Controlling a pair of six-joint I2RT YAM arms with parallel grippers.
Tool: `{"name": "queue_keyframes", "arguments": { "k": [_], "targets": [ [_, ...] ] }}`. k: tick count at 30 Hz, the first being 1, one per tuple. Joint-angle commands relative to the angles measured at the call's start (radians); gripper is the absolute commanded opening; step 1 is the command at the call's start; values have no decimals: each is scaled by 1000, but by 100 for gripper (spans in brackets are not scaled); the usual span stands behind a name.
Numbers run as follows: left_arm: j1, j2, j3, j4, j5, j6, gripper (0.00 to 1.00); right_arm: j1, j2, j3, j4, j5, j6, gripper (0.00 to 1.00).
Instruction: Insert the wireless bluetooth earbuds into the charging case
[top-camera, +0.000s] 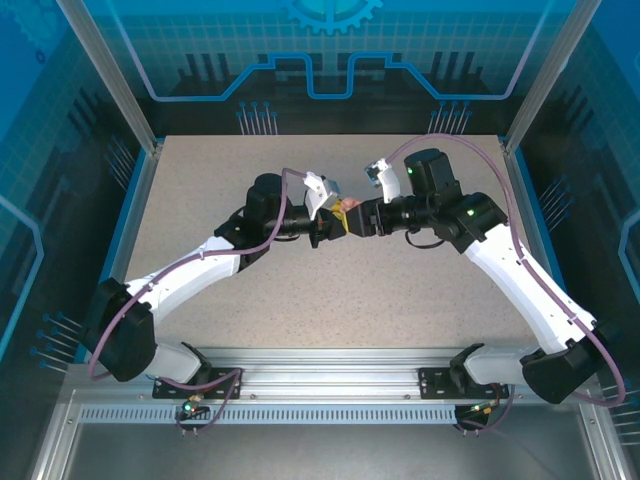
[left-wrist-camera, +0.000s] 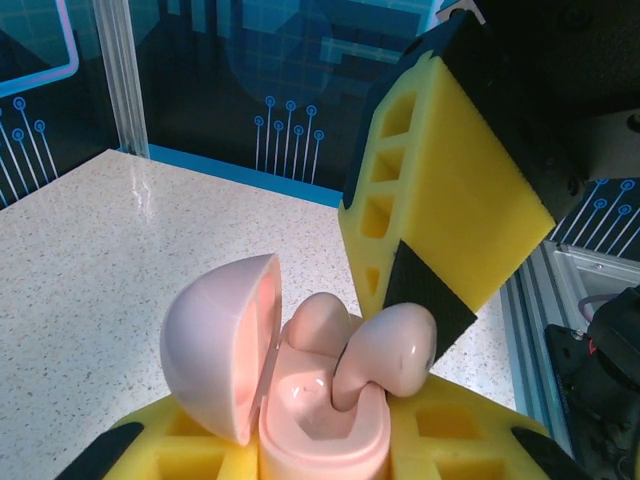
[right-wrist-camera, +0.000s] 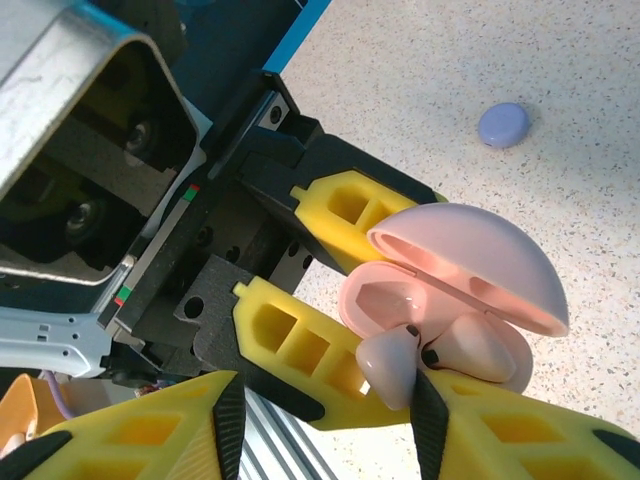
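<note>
Earbud (right-wrist-camera: 388, 365), half-seated, can be wedged askew if pushed sideways by parted right gripper (right-wrist-camera: 328, 395); case (right-wrist-camera: 470, 255) is clamped by left gripper (left-wrist-camera: 320, 450)

A pale pink charging case (left-wrist-camera: 215, 340) and matching pink earbuds (left-wrist-camera: 392, 345) are framed by yellow, black-tipped tool fingers (left-wrist-camera: 450, 190). A beige speckled counter (left-wrist-camera: 90, 240), a lavender disc (right-wrist-camera: 503, 124) and a blue circuit-patterned backdrop (left-wrist-camera: 280, 60) are seen.
</note>
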Motion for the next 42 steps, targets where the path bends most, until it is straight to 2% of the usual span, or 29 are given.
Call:
{"name": "queue_keyframes", "arguments": {
  "k": [1, 9, 24, 27, 30, 33, 37, 42],
  "targets": [
    [5, 3, 19, 11, -33, -9, 14, 10, 6, 34, 25, -14, 31, 50],
    [5, 7, 11, 22, -54, -17, 14, 10, 12, 32, 67, -34, 65, 50],
    [5, 7, -2, 63, 3, -40, 14, 14, 23, 32, 73, -63, 51, 49],
    [15, 2, -7, 60, -2, -48, 14, 14, -14, 22, 70, -22, 29, 50],
    [31, -8, -25, 63, 9, -50, 14, 5, -70, 9, 50, 86, 12, 50],
    [40, -20, -42, 81, 63, -51, 14, -50, -109, -14, 25, 122, 13, 50],
    [40, -40, -56, 115, 152, -47, 14, -138, -122, -54, 14, 81, 14, 48],
    [34, -63, -62, 169, 286, -49, 14, -202, -102, -99, 11, 43, -3, 37]
  ]
}}
